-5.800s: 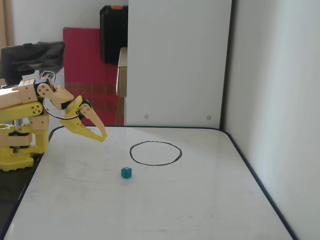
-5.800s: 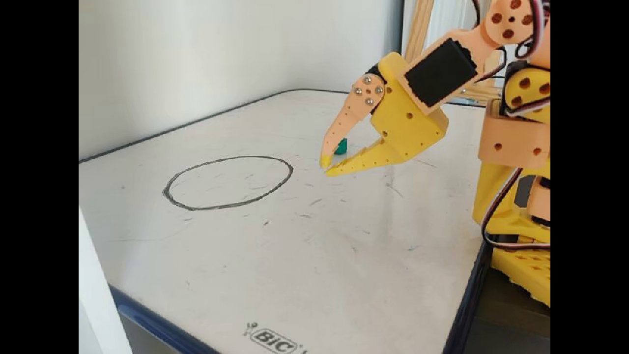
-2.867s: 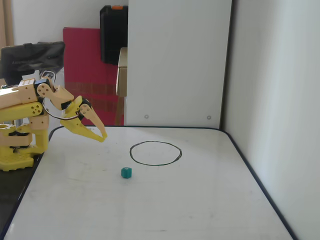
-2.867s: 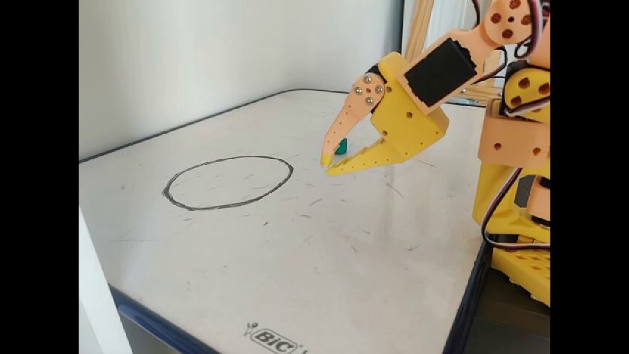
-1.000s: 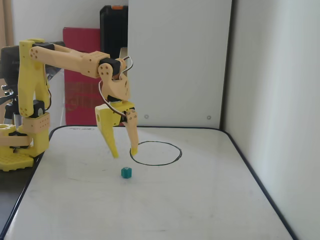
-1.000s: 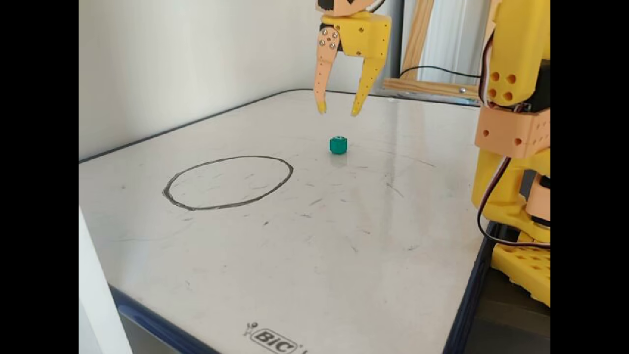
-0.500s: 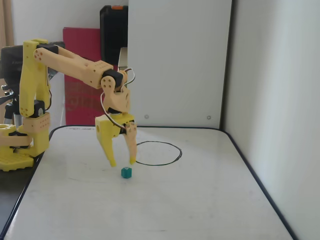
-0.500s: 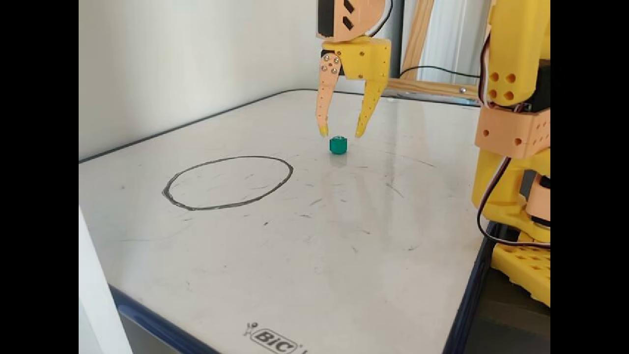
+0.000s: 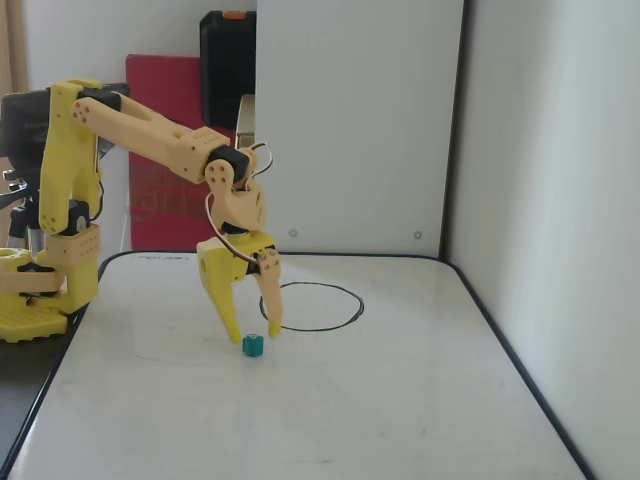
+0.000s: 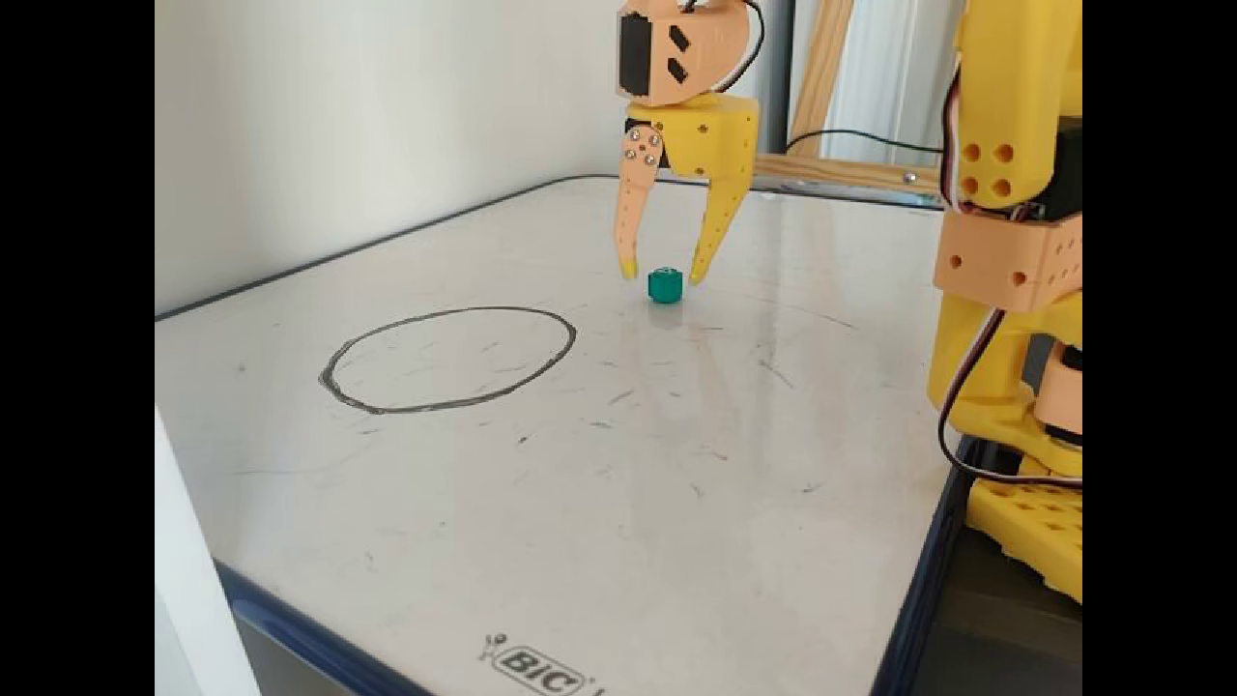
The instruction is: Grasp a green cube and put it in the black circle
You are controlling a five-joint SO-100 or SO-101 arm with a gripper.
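The gripper [image 9: 253, 333] hung low over the whiteboard [image 10: 599, 503], fingers pointing down and partly open, and it held nothing. Between those two tips sat the green cube [image 9: 252, 345], resting on the board. In a fixed view the cube [image 10: 665, 285] looked closer to the yellow finger on the right than to the orange one on the left, with a clear gap on the orange side. Whether the yellow tip was touching it could not be told.

The black circle [image 10: 449, 359] was drawn on the board near the cube but apart from it, and it stood empty. In a fixed view the circle [image 9: 311, 305] lay behind and to the right of the cube.

By the look of it, this was the grasp step, right at the point of closing: the fingers straddled the cube but had not clamped. The next move would call for the jaws to close squarely on it, perhaps with a slight drop first, since the tips seemed to sit about level with the cube's top half. An off-centre squeeze could nudge the small cube sideways. After that, a lift and a short carry across to the ring.
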